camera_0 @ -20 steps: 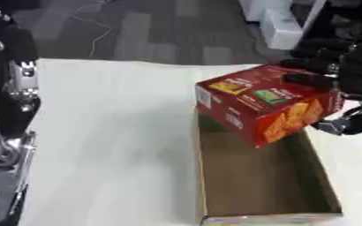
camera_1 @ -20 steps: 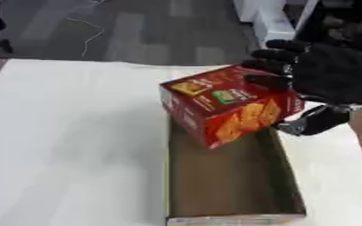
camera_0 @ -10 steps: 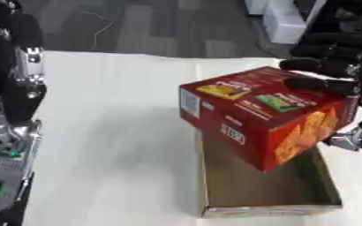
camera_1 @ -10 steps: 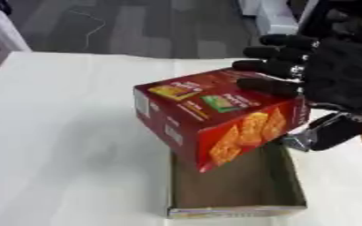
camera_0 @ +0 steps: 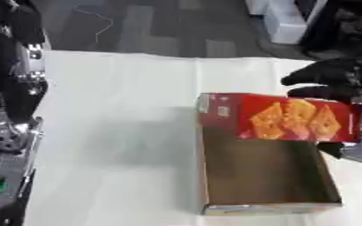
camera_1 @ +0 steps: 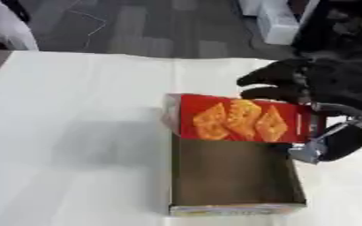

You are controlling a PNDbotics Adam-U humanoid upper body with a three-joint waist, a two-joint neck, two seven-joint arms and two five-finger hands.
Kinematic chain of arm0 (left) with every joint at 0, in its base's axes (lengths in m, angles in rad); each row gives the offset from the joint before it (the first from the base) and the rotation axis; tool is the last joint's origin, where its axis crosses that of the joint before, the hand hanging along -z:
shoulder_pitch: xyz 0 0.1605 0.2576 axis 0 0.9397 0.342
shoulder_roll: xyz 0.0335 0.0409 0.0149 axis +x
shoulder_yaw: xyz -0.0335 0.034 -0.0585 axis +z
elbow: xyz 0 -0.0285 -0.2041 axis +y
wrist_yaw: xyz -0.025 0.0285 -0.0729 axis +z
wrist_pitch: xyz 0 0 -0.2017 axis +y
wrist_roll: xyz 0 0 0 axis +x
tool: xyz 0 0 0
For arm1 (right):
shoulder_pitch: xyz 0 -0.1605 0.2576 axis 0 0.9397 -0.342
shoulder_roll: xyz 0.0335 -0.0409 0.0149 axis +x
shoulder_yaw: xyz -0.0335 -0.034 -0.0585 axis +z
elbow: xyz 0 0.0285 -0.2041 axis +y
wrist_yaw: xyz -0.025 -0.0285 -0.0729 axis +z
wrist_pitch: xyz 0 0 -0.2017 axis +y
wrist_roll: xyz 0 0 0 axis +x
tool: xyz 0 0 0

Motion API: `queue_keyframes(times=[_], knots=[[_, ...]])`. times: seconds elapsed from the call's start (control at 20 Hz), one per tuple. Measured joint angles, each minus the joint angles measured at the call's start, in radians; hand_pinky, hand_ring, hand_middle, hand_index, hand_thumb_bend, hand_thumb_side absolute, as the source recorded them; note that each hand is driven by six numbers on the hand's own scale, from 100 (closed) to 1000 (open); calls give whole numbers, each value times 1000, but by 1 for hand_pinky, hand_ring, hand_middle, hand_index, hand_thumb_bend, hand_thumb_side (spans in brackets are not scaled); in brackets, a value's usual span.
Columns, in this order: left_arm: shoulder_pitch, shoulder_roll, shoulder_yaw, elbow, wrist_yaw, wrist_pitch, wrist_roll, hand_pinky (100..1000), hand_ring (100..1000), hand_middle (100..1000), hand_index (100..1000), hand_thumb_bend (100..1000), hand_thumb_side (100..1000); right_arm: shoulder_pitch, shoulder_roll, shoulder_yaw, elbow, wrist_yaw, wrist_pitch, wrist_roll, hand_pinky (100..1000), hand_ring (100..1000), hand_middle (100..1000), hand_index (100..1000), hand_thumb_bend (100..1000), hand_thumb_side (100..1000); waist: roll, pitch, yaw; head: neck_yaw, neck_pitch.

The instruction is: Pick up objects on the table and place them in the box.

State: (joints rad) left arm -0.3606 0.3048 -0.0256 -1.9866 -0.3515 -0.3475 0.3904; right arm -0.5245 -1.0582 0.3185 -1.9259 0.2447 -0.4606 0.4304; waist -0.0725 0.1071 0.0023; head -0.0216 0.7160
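Red printed cardboard, the cracker box (camera_0: 288, 118) lies across the far end of the open brown box (camera_0: 265, 207), its narrow side facing me. The right hand (camera_1: 323, 86) clamps it at its right end, fingers curled over the far edge, thumb below. It looks light and stiff, with smooth sides likely to slip. The left arm (camera_0: 14, 88) hangs idle, its hand unseen

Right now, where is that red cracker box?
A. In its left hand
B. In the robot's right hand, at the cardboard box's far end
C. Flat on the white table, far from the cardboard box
B: the right hand grips the red cracker box at the cardboard box's far end.
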Motion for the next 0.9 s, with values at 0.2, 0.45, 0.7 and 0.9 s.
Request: queue_keyframes(times=[0.2,0.45,0.7,0.9], knots=[[0,0,0,0,0,0,0,789,685,731,890,213,751,-13,3,-11,49,-172,-5,-51,100,428,459,822,179,834,-1,0,4,0,0],[0,0,0,0,0,1,0,790,678,726,889,213,751,-22,15,-14,99,-306,14,-125,163,465,484,845,113,892,-1,0,8,5,1],[0,0,0,0,0,2,1,789,677,724,889,212,750,-22,19,-26,99,-314,14,-122,174,481,514,841,100,859,-2,0,13,5,1],[0,0,0,0,0,3,3,789,676,723,889,207,752,-20,34,-82,92,-336,17,-198,105,435,469,755,100,827,0,1,9,9,1]])
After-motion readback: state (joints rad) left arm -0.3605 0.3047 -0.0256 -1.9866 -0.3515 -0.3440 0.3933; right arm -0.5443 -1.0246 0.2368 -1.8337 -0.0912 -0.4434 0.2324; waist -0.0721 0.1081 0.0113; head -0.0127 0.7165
